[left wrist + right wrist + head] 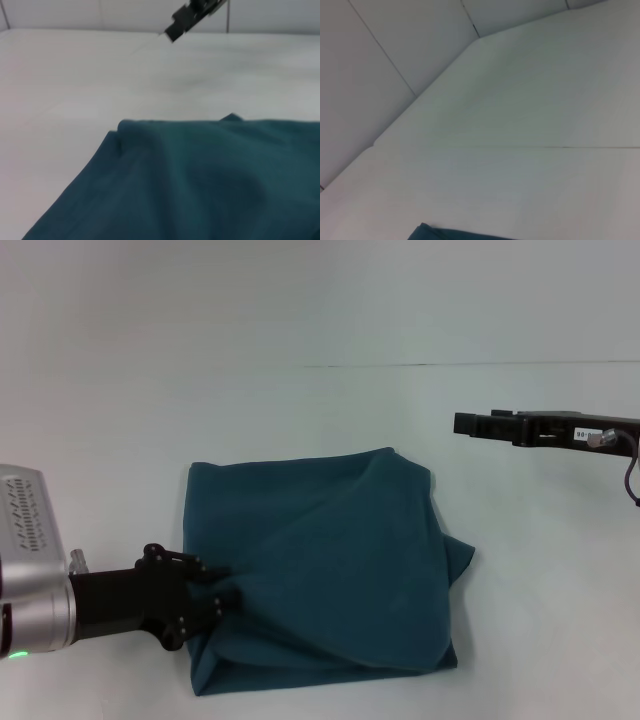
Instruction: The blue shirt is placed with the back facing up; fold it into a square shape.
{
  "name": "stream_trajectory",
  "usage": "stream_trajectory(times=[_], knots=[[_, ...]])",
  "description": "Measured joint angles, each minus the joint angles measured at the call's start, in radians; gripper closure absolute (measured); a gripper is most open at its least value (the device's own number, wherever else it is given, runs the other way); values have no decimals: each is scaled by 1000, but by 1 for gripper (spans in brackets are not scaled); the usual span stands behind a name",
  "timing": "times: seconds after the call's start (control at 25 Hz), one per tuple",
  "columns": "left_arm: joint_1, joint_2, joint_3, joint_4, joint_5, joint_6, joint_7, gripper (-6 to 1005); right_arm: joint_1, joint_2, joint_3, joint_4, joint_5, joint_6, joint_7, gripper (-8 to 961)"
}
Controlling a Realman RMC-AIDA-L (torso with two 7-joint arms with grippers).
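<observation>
Blue shirt (320,570) lies on the white table (520,620), folded to a rough square, plain side up, no lettering showing. Far edge fairly straight; a lump of cloth sticks out past the square on my right side, and diagonal creases run across the top layer. Near edge is a thick rolled fold. My left gripper (222,598) is at the shirt's left edge, low on the table, fingers buried in a bunched pucker of fabric there; jaws look clamped on the blue shirt, cloth gathers right at the tips. Silver forearm and black wrist come in from my left side, low in the head view. My right gripper (468,425) is raised, well apart from the shirt, beyond its far right corner, pointing toward my left; holds nothing, can't tell if its jaws are parted or closed. Left wrist view: teal cloth (200,180) fills the near part, right gripper (175,29) far off above the table. Right wrist view: mostly bare table, a sliver of shirt (455,234) at the edge.
</observation>
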Motion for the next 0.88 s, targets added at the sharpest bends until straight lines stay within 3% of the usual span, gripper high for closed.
stream_trajectory(times=[0.16,0.52,0.76,0.88], knots=[[15,1,-28,64,1,100,-37,772,-6,0,0,6,1,0,-3,219],[24,11,-246,155,-49,402,-12,479,23,3,-11,26,10,1,-9,231],[24,10,-294,150,-80,450,17,215,138,9,-107,204,13,30,-110,239],[31,10,-325,145,-114,471,16,178,202,17,-163,303,16,60,-170,243]])
